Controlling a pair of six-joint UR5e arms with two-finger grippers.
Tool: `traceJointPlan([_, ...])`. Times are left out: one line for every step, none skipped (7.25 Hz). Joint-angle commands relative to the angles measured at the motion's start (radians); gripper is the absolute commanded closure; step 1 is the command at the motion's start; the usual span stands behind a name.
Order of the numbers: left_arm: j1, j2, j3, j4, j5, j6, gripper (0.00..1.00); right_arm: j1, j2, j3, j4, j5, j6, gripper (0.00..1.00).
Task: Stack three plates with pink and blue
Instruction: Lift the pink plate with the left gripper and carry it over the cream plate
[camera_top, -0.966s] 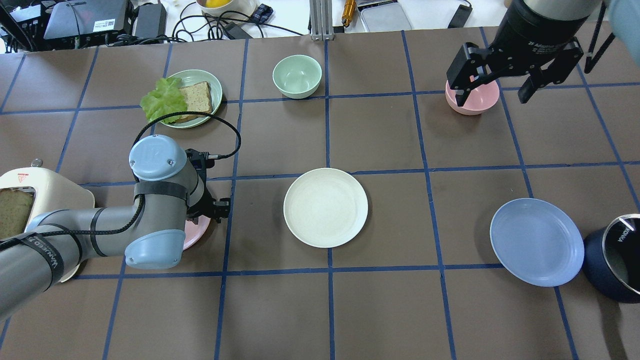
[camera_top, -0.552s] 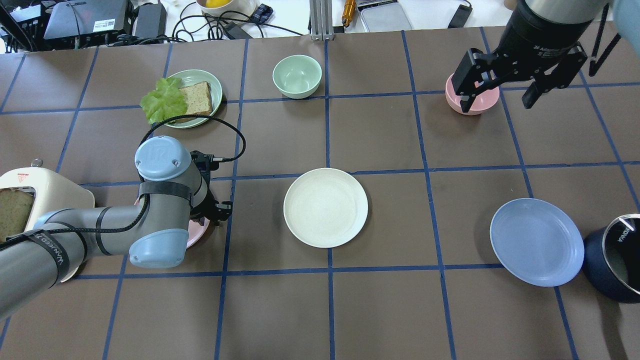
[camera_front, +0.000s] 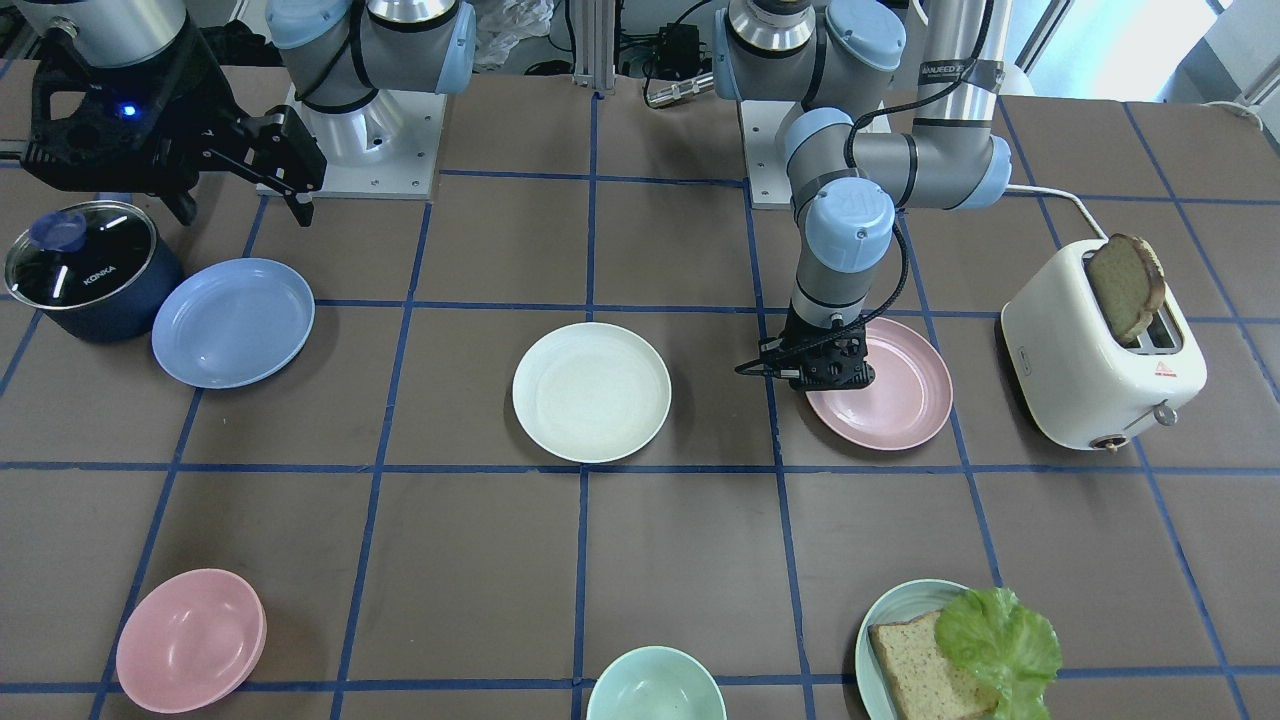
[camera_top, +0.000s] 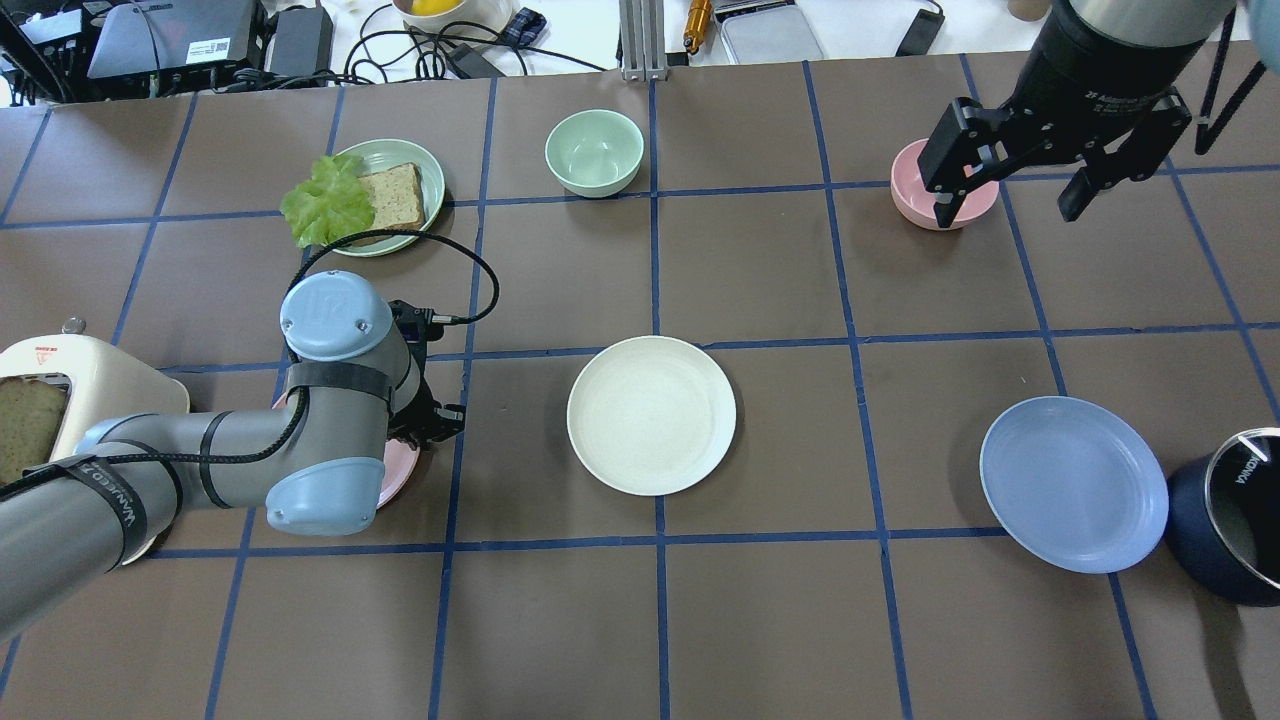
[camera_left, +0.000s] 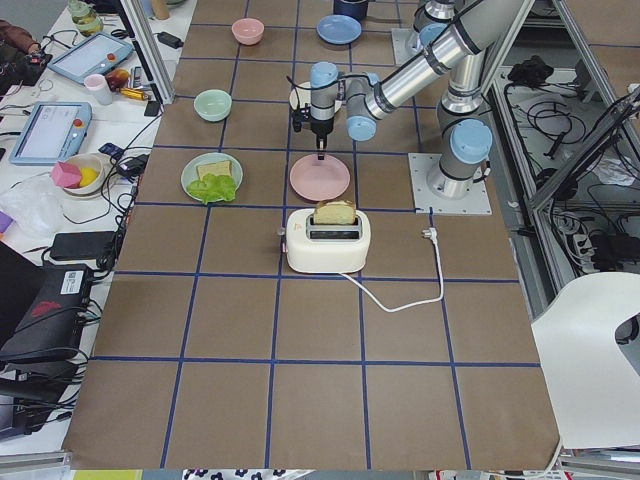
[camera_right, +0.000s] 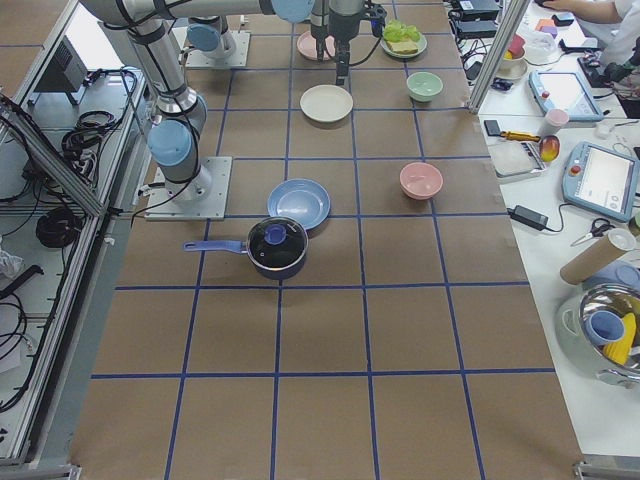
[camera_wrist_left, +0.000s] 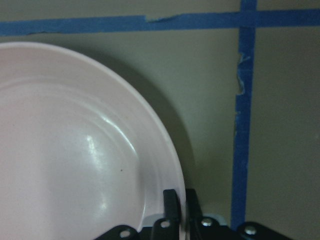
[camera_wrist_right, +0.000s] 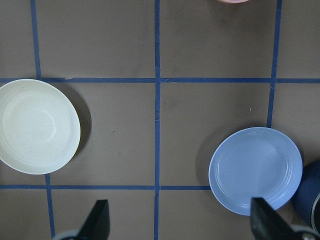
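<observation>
The pale pink plate (camera_front: 890, 390) lies on the table at my left. My left gripper (camera_front: 830, 376) is shut on its rim; the left wrist view shows both fingers (camera_wrist_left: 171, 205) pinching the rim of the pink plate (camera_wrist_left: 75, 150). In the overhead view my arm hides most of the pink plate (camera_top: 402, 472). The cream-white plate (camera_top: 651, 414) sits in the middle. The light blue plate (camera_top: 1073, 484) sits at the right. My right gripper (camera_top: 1010, 198) is open and empty, high above the far right; its wrist view shows the cream plate (camera_wrist_right: 37, 126) and the blue plate (camera_wrist_right: 255, 170).
A dark blue pot with glass lid (camera_top: 1235, 525) touches the blue plate's right side. A pink bowl (camera_top: 915, 205) lies well off to the side of my right gripper. A green bowl (camera_top: 594, 152), a teal plate with bread and lettuce (camera_top: 365, 195) and a toaster (camera_front: 1100, 355) stand around.
My left wrist has shifted slightly right, toward the cream plate, staying at the pink plate's rim. My right gripper has drifted right, still open.
</observation>
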Motion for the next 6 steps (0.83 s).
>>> traceJointPlan([-0.076,0.002,0.007,0.006,0.098,-0.003,1.00,-0.001,0.000,-0.003,0.011,-0.002,0.001,0.00])
traceJointPlan([-0.100,0.003,0.017,0.006,0.099,-0.008,1.00,-0.002,0.000,-0.003,0.012,-0.002,0.001,0.00])
traceJointPlan([-0.136,0.005,0.043,0.009,0.099,-0.014,1.00,-0.002,-0.002,-0.002,0.012,0.000,0.001,0.00])
traceJointPlan([-0.191,0.002,0.078,0.006,0.099,-0.019,1.00,-0.002,0.000,-0.003,0.012,0.000,0.001,0.00])
traceJointPlan([-0.243,0.003,0.121,0.000,0.103,-0.026,1.00,-0.002,-0.002,-0.003,0.012,-0.002,0.001,0.00])
traceJointPlan([-0.285,0.003,0.158,-0.004,0.103,-0.034,1.00,-0.002,0.000,-0.006,0.012,-0.002,0.001,0.00])
